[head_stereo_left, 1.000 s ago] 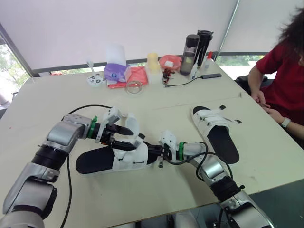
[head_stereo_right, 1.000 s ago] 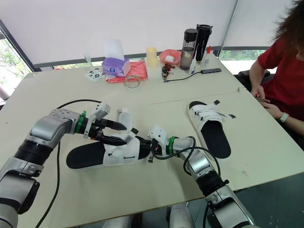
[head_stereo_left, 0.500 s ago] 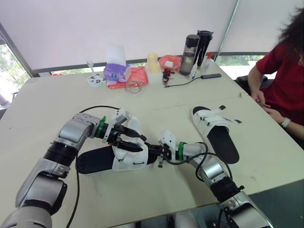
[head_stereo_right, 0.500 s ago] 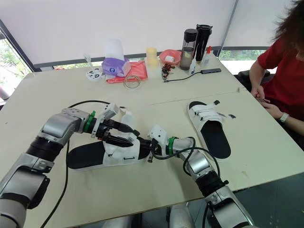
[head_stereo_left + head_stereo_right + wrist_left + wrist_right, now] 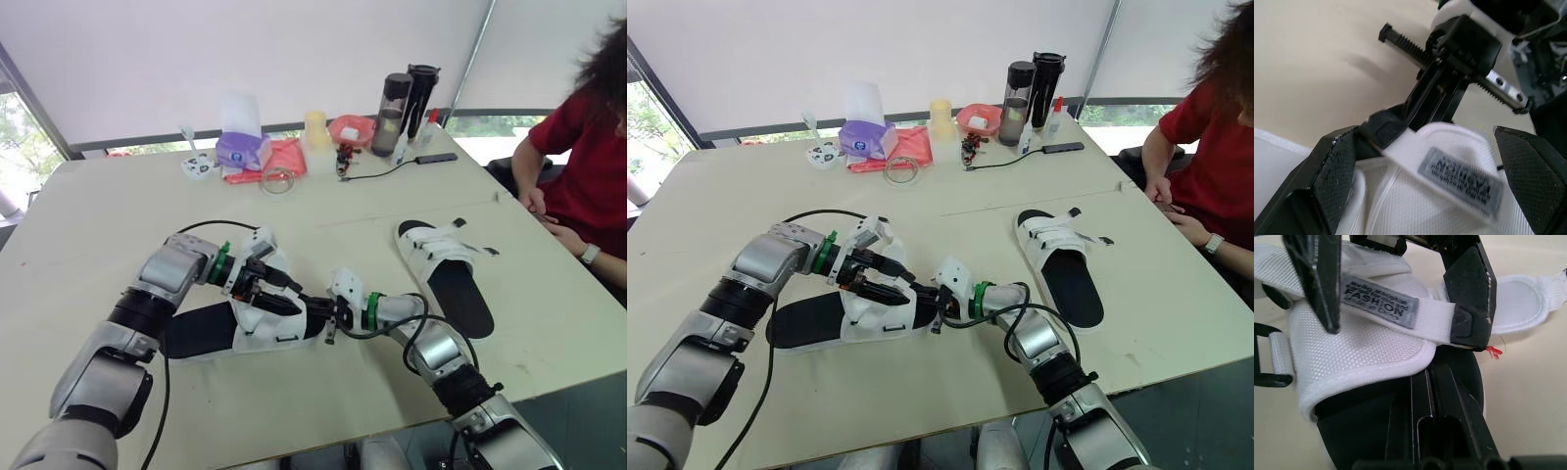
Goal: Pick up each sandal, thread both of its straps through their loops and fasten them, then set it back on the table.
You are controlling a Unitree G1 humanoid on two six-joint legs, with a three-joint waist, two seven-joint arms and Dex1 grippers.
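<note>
My left tool [image 5: 290,294] has swung in over the last second and now straddles the labelled strap [image 5: 1454,178] of the near sandal [image 5: 211,331]. Its fingers are wide and not yet pinching, so I judge threading can begin. The sandal rests on the table [image 5: 88,225], my left forearm low, wrist bent inward. My right tool [image 5: 331,315] reaches under the upper from the other side; its fingers are shut.

Left gripper [image 5: 292,297] lower, over the strap [image 5: 1380,307] of the sandal [image 5: 196,331], nearer the right gripper [image 5: 315,313]
</note>
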